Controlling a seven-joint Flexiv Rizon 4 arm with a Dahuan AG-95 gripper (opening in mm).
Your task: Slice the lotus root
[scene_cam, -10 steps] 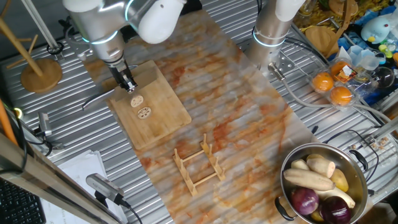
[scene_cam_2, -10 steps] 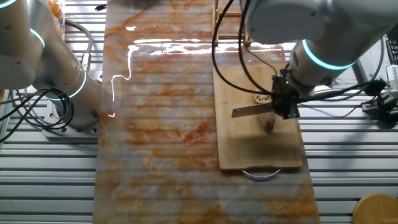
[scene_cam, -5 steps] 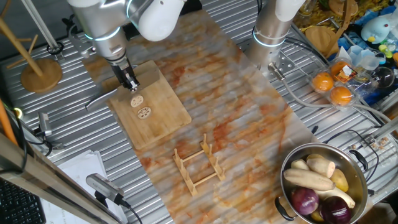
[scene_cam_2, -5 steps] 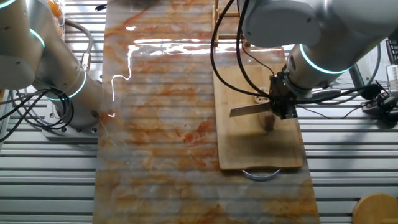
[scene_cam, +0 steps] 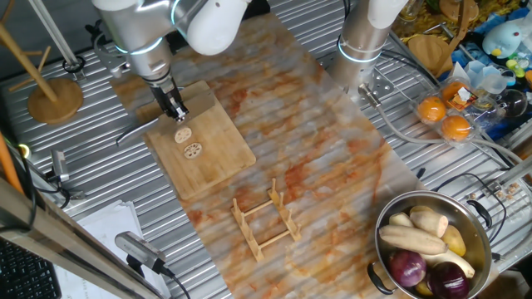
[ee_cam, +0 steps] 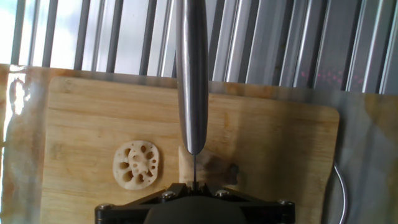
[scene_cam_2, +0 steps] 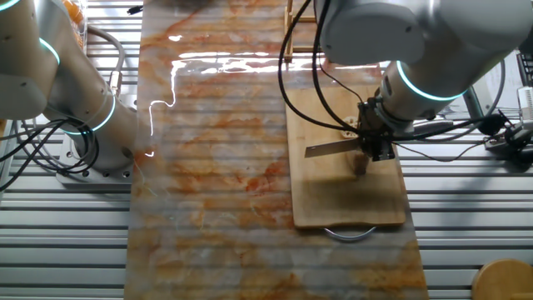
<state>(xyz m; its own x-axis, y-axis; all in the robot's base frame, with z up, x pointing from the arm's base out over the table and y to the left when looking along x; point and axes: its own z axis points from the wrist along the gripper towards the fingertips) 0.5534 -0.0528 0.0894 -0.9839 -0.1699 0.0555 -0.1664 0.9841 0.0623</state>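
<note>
My gripper [scene_cam: 173, 106] is shut on a knife [ee_cam: 191, 81] and holds it over the bamboo cutting board [scene_cam: 218, 158]. In the hand view the blade is edge-on and the handle points away from me, and the gripper [ee_cam: 193, 186] sits at the bottom edge. A small tan-brown lotus root chunk [ee_cam: 217, 171] lies on the board just right of the blade's near end. One round beige slice [ee_cam: 137, 163] with dark holes lies left of the blade. One fixed view shows two slices [scene_cam: 183, 134] [scene_cam: 193, 149] in a line below the gripper. The other fixed view shows the blade [scene_cam_2: 331, 148] level above the board.
A wooden rack [scene_cam: 266, 220] stands on the mat in front of the board. A steel pot [scene_cam: 391, 212] with pale roots and purple onions is at the front right. Oranges [scene_cam: 445, 116] lie at the right. A second arm's base [scene_cam: 362, 50] stands at the back. A wooden stand [scene_cam: 54, 95] is at the left.
My gripper and the knife have shifted slightly along the board, to the right in one fixed view. The slices and the chunk have not moved.
</note>
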